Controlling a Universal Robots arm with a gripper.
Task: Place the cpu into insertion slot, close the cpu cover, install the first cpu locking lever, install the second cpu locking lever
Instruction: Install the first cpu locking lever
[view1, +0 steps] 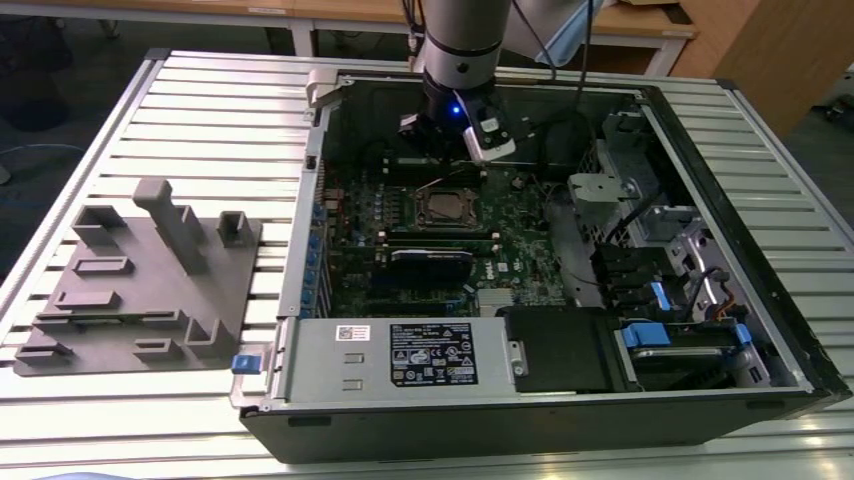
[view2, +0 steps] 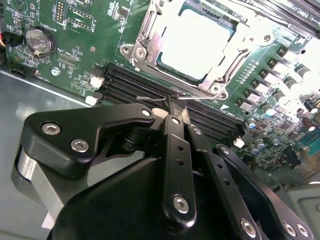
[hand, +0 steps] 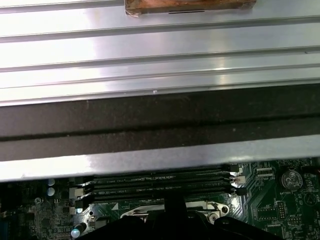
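As gripper (view2: 176, 111) hovers, square cpu (view2: 195, 42), silvery cover (view2: 151, 46)

A slatted metal table (view1: 214, 110) carries an open computer case (view1: 534, 432) and a grey fixture (view1: 134, 300).

Lab: slatted aluminium bench (view1: 200, 110), opened computer case (view1: 561, 400), wooden desks (view1: 641, 25).

Little legible text anywhere. On the silver power supply (view1: 320, 365), a black-and-white label (view1: 431, 353) and a small white sticker (view1: 351, 333), both printed too finely to read. On the green motherboard (view2: 75, 55), tiny white lettering (view2: 67, 52) beside the coin battery (view2: 40, 41), legible as "BATTERY".
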